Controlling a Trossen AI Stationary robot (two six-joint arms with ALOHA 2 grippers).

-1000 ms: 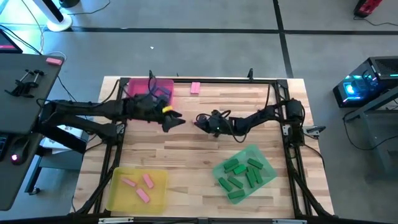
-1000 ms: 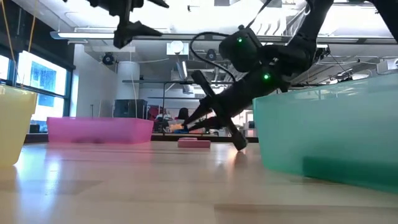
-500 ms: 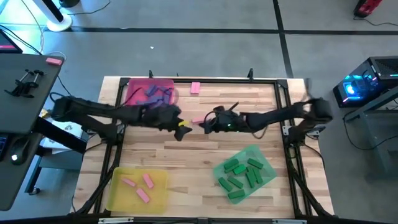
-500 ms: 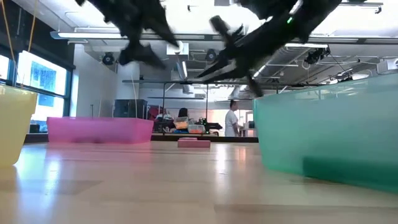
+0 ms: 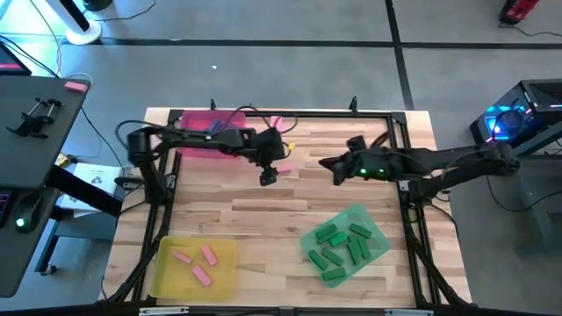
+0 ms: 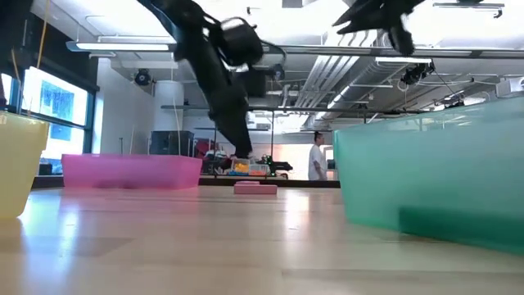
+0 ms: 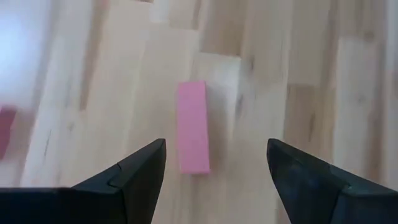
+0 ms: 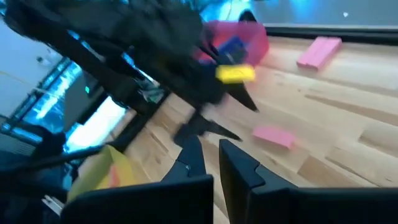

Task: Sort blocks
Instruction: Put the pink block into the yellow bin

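A: Both arms moved. Left tool (image 5: 269,172) came down beside the pink tray (image 5: 186,118) and now hangs over a loose pink block (image 7: 192,126). Right tool (image 5: 332,167) pulled back from centre toward its own side.

B: Tool states?

A: Left is spread wide, nothing in it; wrist view shows the block lying flat between and just ahead of the fingers (image 7: 135,169). Right is clenched, looks empty.

B: Other blocks?

A: Second pink block (image 5: 277,123) near the far edge, beside the pink tray. Green blocks (image 5: 338,244) in the green tray (image 5: 376,230), pink ones in the yellow tray (image 5: 165,272).

B: Meaning for the task?

A: Probably lining up a pick of that pink block; likely destination is the yellow tray. Two pink blocks are not yet sorted.
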